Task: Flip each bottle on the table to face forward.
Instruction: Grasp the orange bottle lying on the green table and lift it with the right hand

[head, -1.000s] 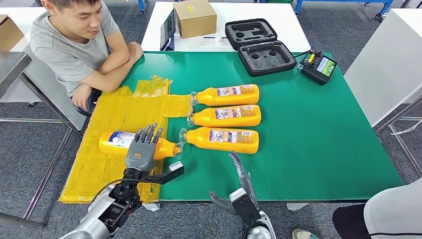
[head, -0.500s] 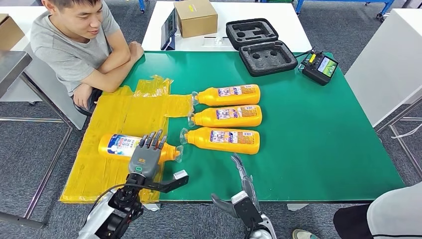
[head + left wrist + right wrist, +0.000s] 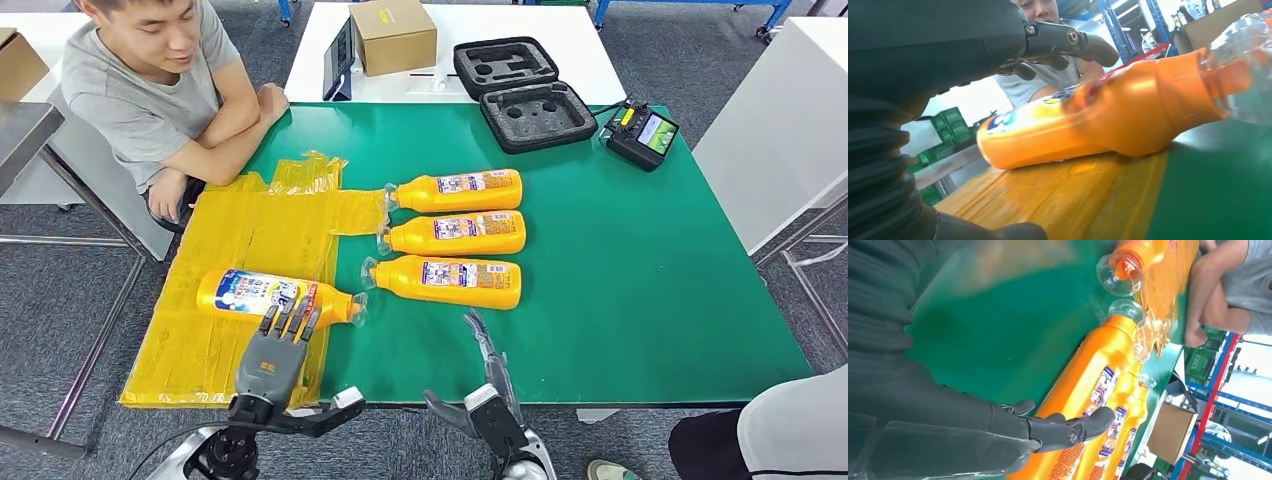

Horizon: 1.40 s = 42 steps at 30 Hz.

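Four orange bottles lay on their sides on the green table [image 3: 640,290], long axes running left to right across it. Three sat in a column near the middle: far bottle [image 3: 458,190], middle bottle [image 3: 455,233], near bottle [image 3: 447,281], each with its clear cap toward the robot's left and its base toward the right, labels with small print facing up. The three lay close side by side, the near one shifted a little further left. The fourth bottle [image 3: 272,296] lay apart to the left on a yellow plastic sheet [image 3: 240,230], pointing the opposite way: cap to the right, near the sheet's edge and just short of the near bottle's cap, base to the left, a blue and white label facing up, axis tilted slightly. The left hand [image 3: 270,362] hovered just on the robot's side of that bottle, fingers straight and spread, holding nothing; its fingertips [image 3: 290,318] reached the bottle's near edge, contact uncertain. The right hand [image 3: 487,375] hung at the table's near edge, fingers extended, empty, below the near bottle. A person in a grey shirt [image 3: 140,100] sat at the far left corner, forearms on the table.
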Tool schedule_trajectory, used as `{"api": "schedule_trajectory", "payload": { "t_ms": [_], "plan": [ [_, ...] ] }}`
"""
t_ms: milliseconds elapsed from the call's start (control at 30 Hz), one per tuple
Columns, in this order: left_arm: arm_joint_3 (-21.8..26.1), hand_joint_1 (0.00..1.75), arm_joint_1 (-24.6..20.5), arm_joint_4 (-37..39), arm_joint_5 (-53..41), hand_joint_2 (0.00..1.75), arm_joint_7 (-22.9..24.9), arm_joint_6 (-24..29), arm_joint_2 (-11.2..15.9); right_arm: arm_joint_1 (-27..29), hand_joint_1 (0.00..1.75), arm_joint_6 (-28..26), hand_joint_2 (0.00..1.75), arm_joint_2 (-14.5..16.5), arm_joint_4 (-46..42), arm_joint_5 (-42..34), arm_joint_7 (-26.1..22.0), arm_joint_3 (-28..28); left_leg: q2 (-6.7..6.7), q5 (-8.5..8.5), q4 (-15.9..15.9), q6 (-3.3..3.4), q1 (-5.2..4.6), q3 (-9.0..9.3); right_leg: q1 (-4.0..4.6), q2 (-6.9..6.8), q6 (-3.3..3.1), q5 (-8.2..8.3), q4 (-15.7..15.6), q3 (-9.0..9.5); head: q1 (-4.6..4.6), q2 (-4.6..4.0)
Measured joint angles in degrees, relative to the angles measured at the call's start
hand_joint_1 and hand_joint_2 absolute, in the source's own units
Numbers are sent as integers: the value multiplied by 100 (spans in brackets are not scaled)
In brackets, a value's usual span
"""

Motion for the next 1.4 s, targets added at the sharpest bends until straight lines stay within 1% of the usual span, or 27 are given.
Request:
{"api": "schedule_trajectory", "payload": {
  "t_ms": [167, 233, 267, 300, 367, 533, 600, 700, 800, 1000, 1133, 1233, 1400],
  "plan": [
    [-149, 0, 234, -357, -1, 175, 27, 113, 192, -51, 0, 36, 175, 2, 2, -14, 0, 20, -2, 0, 0, 1, -2, -4, -2, 0, 0, 0, 0, -4, 0, 0],
    [-151, 0, 331, -499, 13, 175, -199, 315, 213, -74, 0, -29, 175, 2, 2, -3, 0, 54, -2, 0, 0, 1, -2, -5, -2, 0, 0, 0, 0, -5, -1, 0],
    [-113, 0, 386, -567, 54, 175, -450, 470, 197, -84, 0, -107, 175, 0, 1, 20, 0, 84, -2, 0, 0, 1, -2, -6, -2, 0, 0, 0, -1, -5, -1, 0],
    [-51, 0, 443, -639, 162, 175, -799, 648, 158, -93, 0, -222, 175, -4, 0, 58, 0, 124, -2, 0, 0, 1, -3, -6, -2, -1, 0, 0, -1, -6, -1, 0],
    [111, 0, 549, -778, 700, 175, -1571, 917, 35, -100, 0, -505, 175, -18, -18, 157, 0, 215, -1, 0, 0, 1, -3, -7, -3, 0, 0, 0, -1, -7, 1, 0],
    [569, 0, 766, -1061, 3139, 175, -3365, 1153, -376, -45, 0, -1314, 175, -75, -313, 457, 0, 368, -1, 0, 0, 1, -4, -6, -3, 0, 1, 0, -2, -8, 0, 0],
    [734, 0, 828, -1110, 3854, 175, -3855, 1205, -547, 19, 0, -1468, 175, -90, -496, 730, 0, 345, -1, 0, 0, 1, -4, -6, -3, -1, 1, 0, -2, -8, -1, 0],
    [931, 0, 858, -1123, 4619, 175, -4340, 1185, -791, 151, 0, -1507, 175, -83, -794, 1340, 0, 182, -2, 0, 0, 1, -4, -6, -3, -1, 1, 1, -2, -8, -1, 0],
    [1071, 0, 824, -1123, 5240, 175, -4593, 1029, -1005, 234, 0, -1511, 175, -54, -1025, 1882, 0, -106, -3, 0, 0, 1, -4, -5, -3, -1, 1, 1, -2, -7, -1, 0],
    [1215, 0, 655, -1042, 5932, 175, -4789, 763, -1273, 245, 0, -1516, 175, -81, -1122, 2296, 0, -678, -4, 2, 1, 4, -9, -5, -5, -2, 3, 3, -3, -7, -1, 0],
    [1232, 0, 462, -896, 6099, 175, -4825, 691, -1393, 214, 0, -1515, 175, -123, -1074, 2638, 6, -1201, -4, 2, 1, 4, -12, -5, -7, -2, 5, 4, -3, -5, -1, 0],
    [1232, 0, 415, -814, 6127, 175, -4827, 687, -1459, 193, 0, -1513, 175, -162, -997, 2848, 11, -1571, -3, 2, 2, 4, -13, -7, -7, -2, 5, 4, -3, -6, -1, 0],
    [1231, 0, 401, -730, 6136, 175, -4837, 693, -1515, 172, 0, -1511, 175, -194, -900, 3018, 27, -1875, -3, 1, 2, 4, -13, -9, -6, -1, 5, 3, -3, -11, -2, 0]
  ]
}}
